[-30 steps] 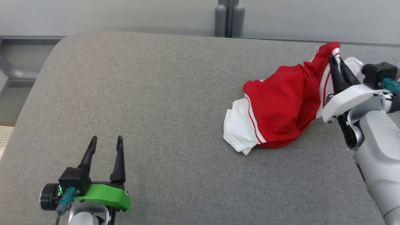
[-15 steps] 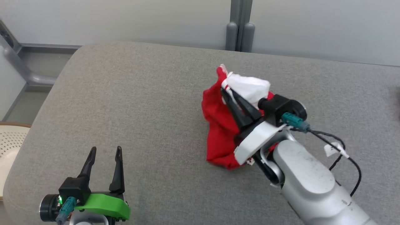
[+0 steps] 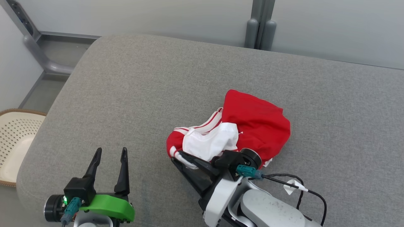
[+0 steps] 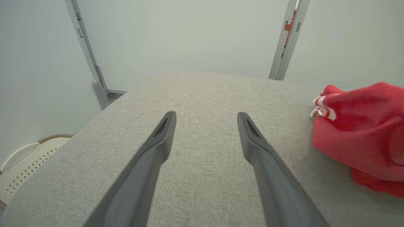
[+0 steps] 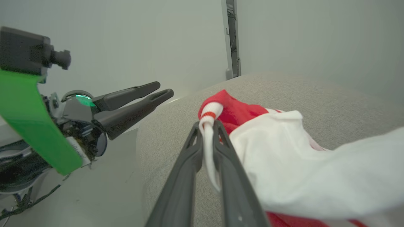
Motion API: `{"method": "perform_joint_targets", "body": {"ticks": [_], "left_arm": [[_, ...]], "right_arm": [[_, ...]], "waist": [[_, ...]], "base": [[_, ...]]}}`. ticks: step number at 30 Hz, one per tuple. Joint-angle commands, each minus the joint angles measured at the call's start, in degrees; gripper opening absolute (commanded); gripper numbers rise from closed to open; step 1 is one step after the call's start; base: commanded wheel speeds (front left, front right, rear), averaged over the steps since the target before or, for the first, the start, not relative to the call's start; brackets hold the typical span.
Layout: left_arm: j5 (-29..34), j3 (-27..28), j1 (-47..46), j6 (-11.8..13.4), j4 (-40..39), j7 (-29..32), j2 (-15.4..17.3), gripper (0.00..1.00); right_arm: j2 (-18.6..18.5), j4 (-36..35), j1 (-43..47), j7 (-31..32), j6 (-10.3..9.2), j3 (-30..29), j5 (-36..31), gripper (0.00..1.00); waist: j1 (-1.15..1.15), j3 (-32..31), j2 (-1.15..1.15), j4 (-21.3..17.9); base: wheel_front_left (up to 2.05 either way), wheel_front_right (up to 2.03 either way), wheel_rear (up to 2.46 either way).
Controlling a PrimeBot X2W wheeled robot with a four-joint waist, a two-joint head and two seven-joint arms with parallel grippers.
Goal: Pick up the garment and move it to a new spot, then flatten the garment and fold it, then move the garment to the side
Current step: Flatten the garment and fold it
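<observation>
The garment (image 3: 252, 123), red and white with striped trim, lies bunched on the grey padded surface (image 3: 151, 78) near its middle. My right gripper (image 3: 175, 156) is held above the surface at the garment's near left edge. In the right wrist view its fingers (image 5: 206, 126) stand almost together with the garment's (image 5: 284, 151) white, red-banded hem pinched between them. My left gripper (image 3: 111, 149) hovers open at the front left, empty, well apart from the cloth. The left wrist view has those fingers (image 4: 205, 115) spread over bare fabric, the garment (image 4: 359, 132) off to their right.
A cream perforated basket (image 3: 15, 142) stands on the floor beyond the surface's left edge. Grey posts (image 3: 260, 28) and a wall close off the back. A black cable (image 3: 309, 192) trails from my right wrist. The left gripper (image 5: 162, 89) appears beside the right one.
The camera has swung. My right gripper has carried the garment from the far right to the middle and still holds its edge up off the surface. The left gripper has stayed put.
</observation>
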Motion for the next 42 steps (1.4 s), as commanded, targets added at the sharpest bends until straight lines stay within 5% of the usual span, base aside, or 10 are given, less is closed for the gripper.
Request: {"method": "perform_joint_targets", "body": {"ticks": [1, 12, 23, 40, 41, 42], "left_arm": [[-0.55, 0.05, -0.43, 0.33, -0.04, -0.17, 0.08, 1.0], [-0.23, 0.97, 0.37, 0.71, -0.31, -0.17, 0.08, 1.0], [-0.04, 1.22, 0.55, 0.68, -0.97, -0.17, 0.08, 1.0], [-0.69, 0.25, -1.16, 0.86, -1.01, -0.17, 0.08, 1.0], [-0.7, 0.14, -1.3, 0.85, -0.99, -0.17, 0.08, 1.0], [-0.75, 0.03, -1.43, 0.84, -0.97, -0.17, 0.08, 1.0]], "right_arm": [[-0.18, -0.55, -0.23, -0.15, -0.09, 0.18, 0.61, 1.0], [-0.54, -2.31, -0.34, -0.16, -0.09, -12.58, -5.48, 1.0], [-7.41, 0.71, 1.73, -0.16, -0.1, -29.82, -9.73, 1.0], [-6.17, 9.17, 2.85, 3.33, -0.1, -27.93, 1.97, 0.99], [-5.89, 9.61, 2.76, 3.87, -0.09, -27.52, 3.19, 0.87], [-5.82, 10.07, 2.61, 4.45, -0.1, -27.04, 4.59, 0.48]], "waist": [[0.0, 0.05, 0.0, -0.05], [0.0, -0.95, 0.0, -2.53], [0.0, -0.7, 0.0, -3.7], [0.0, 1.92, 0.0, -3.97], [0.0, 2.03, 0.0, -3.87], [0.0, 2.15, 0.0, -3.73]], "base": [[0.0, 0.0, 0.0], [0.0, 0.0, 0.0], [0.0, 0.0, 0.0], [0.0, 0.0, 0.0], [0.0, 0.0, 0.0], [0.0, 0.0, 0.0]]}}
